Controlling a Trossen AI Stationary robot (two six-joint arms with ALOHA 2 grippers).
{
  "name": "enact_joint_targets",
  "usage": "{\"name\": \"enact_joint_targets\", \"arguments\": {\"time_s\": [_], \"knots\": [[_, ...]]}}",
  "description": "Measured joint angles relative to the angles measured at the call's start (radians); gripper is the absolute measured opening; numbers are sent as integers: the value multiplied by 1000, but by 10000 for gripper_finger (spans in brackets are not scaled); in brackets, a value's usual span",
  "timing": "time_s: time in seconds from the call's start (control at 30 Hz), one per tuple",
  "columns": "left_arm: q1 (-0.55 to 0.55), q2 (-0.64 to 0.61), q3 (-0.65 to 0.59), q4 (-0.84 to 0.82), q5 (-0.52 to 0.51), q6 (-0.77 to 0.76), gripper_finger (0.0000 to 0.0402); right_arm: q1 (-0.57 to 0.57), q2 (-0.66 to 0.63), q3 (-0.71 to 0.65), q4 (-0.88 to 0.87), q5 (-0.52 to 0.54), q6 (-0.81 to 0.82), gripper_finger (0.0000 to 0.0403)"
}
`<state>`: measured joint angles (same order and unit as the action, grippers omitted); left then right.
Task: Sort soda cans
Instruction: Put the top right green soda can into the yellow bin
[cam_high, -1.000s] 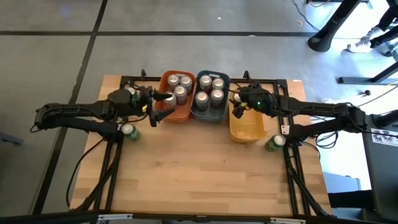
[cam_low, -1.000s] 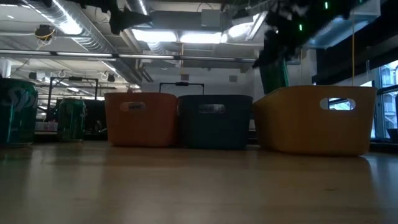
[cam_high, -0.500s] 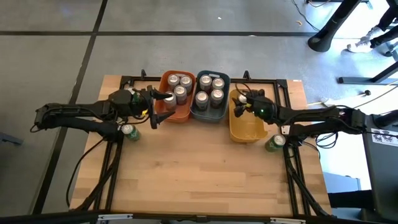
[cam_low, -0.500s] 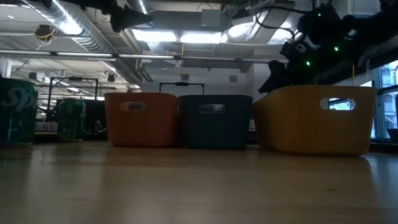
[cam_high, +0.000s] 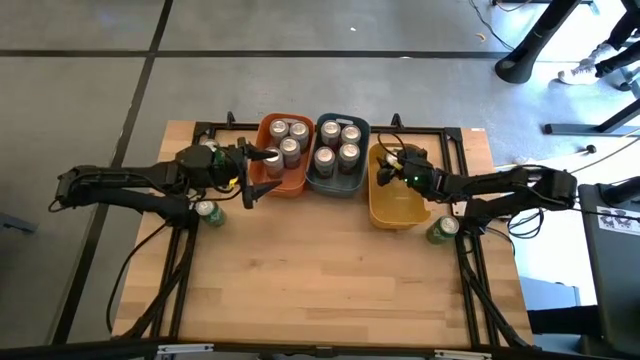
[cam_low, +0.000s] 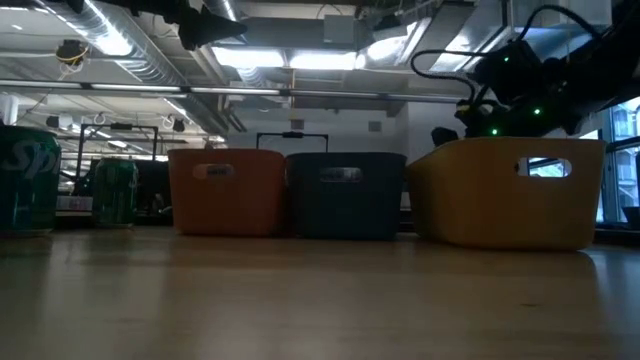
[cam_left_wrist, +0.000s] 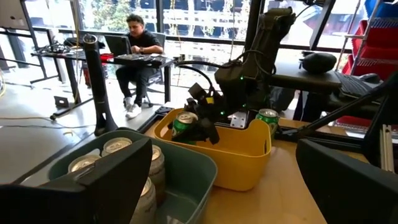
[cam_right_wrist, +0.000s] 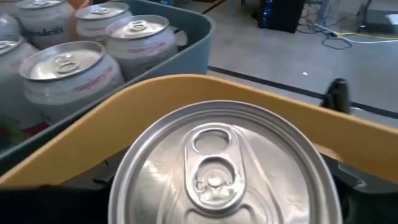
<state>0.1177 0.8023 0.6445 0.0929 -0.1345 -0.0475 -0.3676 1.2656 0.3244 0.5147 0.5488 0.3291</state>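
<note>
My right gripper (cam_high: 388, 166) is shut on a green soda can (cam_left_wrist: 185, 123) at the far left corner of the yellow bin (cam_high: 398, 205), low between its walls. In the right wrist view the can's silver top (cam_right_wrist: 221, 168) fills the picture. My left gripper (cam_high: 256, 172) hovers open and level over the orange bin (cam_high: 280, 180), touching nothing. That bin and the grey-blue bin (cam_high: 338, 170) each hold several upright silver-topped cans. Three green cans stand on their bases on the table, two by the left arm and one (cam_high: 442, 229) by the right arm. My right gripper pinches the green can by its side wall (cam_left_wrist: 191, 129), one finger (cam_left_wrist: 205, 132) on each side of the body. It comes in slanting down from the table's right. The can is tilted, its top (cam_left_wrist: 186, 117) turned back toward the wrist, down between the yellow bin's walls.
The three bins stand side by side at the table's far edge, orange (cam_low: 225, 190), grey-blue (cam_low: 345, 195) and yellow (cam_low: 510, 190). The near half of the wooden table (cam_high: 330, 290) is bare. A person sits at a desk in the room beyond (cam_left_wrist: 140, 46).
My right gripper has sunk with the green can from above the yellow bin's rim down between its walls, rolling as it went. In the low view the can has dropped out of sight behind the bin's wall.
</note>
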Motion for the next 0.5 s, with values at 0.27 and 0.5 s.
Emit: {"name": "enact_joint_targets", "arguments": {"time_s": [0.27,0.5], "knots": [[0,41,0,-3,0,-3,386,0,113,0,82,-15,1,306],[0,85,-1,0,0,-21,386,0,133,2,76,-21,5,328]]}}
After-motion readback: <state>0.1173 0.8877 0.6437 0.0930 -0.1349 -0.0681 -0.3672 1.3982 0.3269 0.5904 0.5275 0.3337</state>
